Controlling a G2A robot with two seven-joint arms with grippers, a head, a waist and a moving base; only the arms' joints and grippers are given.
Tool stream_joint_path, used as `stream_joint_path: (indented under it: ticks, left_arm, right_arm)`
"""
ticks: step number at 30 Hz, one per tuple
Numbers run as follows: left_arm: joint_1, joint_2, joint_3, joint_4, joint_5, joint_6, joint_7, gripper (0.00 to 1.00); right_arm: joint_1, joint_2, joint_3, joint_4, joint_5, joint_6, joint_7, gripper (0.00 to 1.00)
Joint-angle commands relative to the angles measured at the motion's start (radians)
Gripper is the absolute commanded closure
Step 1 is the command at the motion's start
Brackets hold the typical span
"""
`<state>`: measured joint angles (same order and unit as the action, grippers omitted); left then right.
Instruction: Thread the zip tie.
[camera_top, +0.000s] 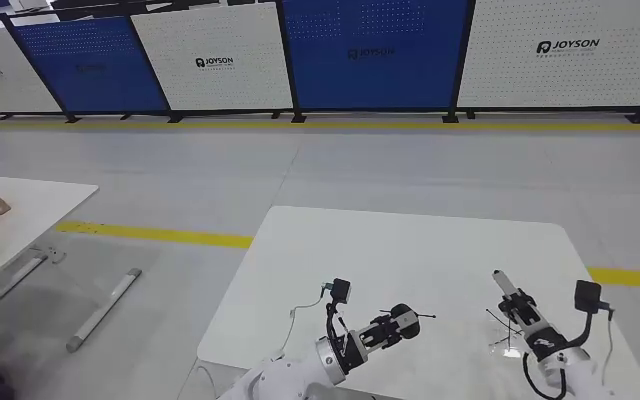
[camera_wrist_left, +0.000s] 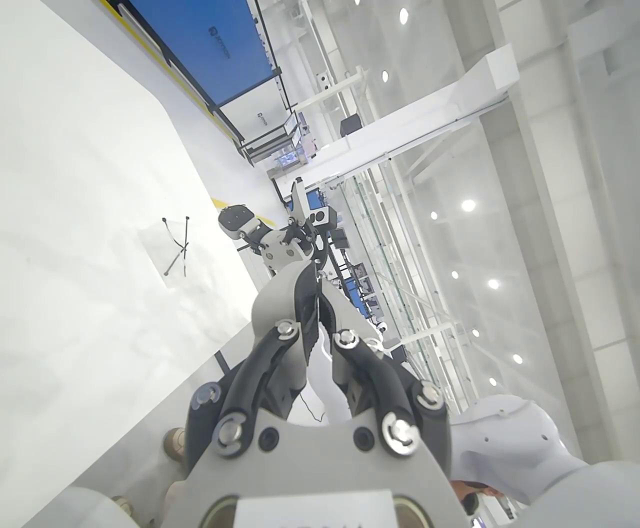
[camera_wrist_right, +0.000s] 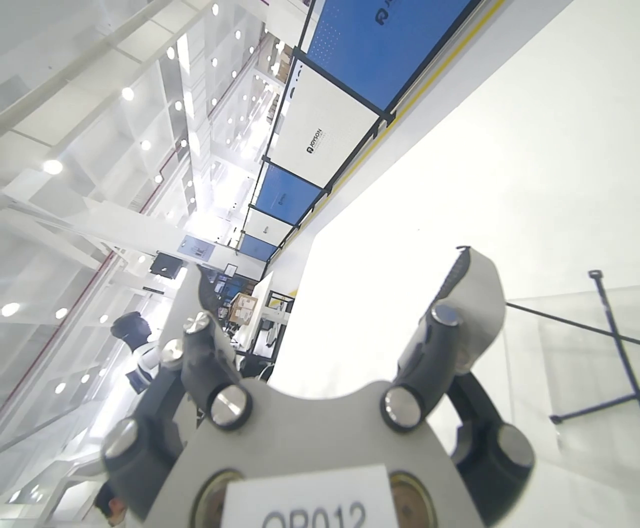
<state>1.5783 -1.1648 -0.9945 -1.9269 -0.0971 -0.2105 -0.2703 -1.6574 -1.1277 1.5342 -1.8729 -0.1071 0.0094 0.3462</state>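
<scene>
**Zip tie (camera_top: 425, 316): one held in the left gripper (camera_top: 404, 320), spares on the table**

Left gripper: fingers pressed shut on the thin black zip tie. The tie sticks out sideways past the fingertips at lower centre of the top view, above the white table (camera_top: 400, 250). It is probably held clear of the surface so that its ends stay free for threading.

Right gripper (camera_top: 508, 290): fingers spread wide with nothing between them, at lower right of the top view. It is likely open to take one end of the held tie.

Loose zip ties (camera_wrist_right: 612, 345): several lie crossed on a clear sheet (camera_wrist_right: 545, 360), at the right edge of the right wrist view, near the right gripper.

By view:
- **Top view:** shows how much of the held tie protrudes.
- **Left wrist view:** shows the closed pads close up, with the right gripper farther off at mid-frame.
- **Right wrist view:** shows the empty gap between its own fingers.
</scene>
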Motion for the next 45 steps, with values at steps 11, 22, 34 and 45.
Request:
stream_joint_path:
  ticks: [11,22,34,45]
  left_arm:
    - [0.000,0.000,0.000,0.000,0.000,0.000,0.000,1.00]
    - [0.000,0.000,0.000,0.000,0.000,0.000,0.000,1.00]
    - [0.000,0.000,0.000,0.000,0.000,0.000,0.000,1.00]
    - [0.000,0.000,0.000,0.000,0.000,0.000,0.000,1.00]
  right_arm:
    - [0.138,0.065,0.184,-0.032,-0.254,0.100,0.604,0.00]
    - [0.138,0.065,0.184,-0.032,-0.254,0.100,0.604,0.00]
    - [0.194,0.081,0.091,-0.083,-0.469,0.154,0.754,0.00]
    - [0.317,0.091,-0.027,-0.053,-0.681,0.248,0.935,0.00]
